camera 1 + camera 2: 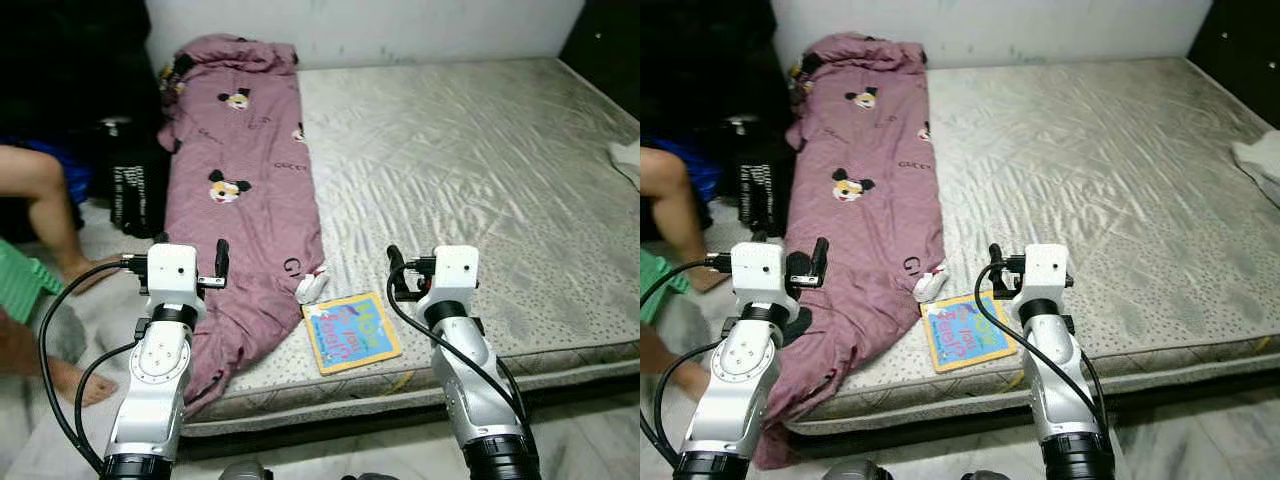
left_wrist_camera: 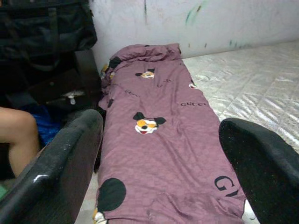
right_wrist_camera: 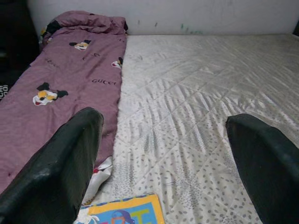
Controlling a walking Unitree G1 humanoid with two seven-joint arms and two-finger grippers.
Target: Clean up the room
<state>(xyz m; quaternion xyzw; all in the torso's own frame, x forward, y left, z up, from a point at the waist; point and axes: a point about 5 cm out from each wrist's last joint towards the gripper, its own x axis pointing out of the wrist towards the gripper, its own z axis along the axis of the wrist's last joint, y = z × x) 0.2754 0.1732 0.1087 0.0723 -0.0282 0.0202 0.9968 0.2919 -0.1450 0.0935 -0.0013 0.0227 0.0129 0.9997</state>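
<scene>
- Book (image 1: 351, 333) lies flat at the mattress (image 1: 480, 150) near edge, just beside the mauve quilt (image 1: 240, 200); you'd likely take it first.
- Right gripper (image 1: 392, 262) hovers above the mattress edge, just right of the book, fingers spread and empty; bring it over one book edge before you close.
- Left gripper (image 1: 222, 260) hangs over the quilt, spread, holding nothing.
- Book looks thin, stiff, glossy; the quilt soft and rumpled; the mattress quilted, sheeny.
</scene>
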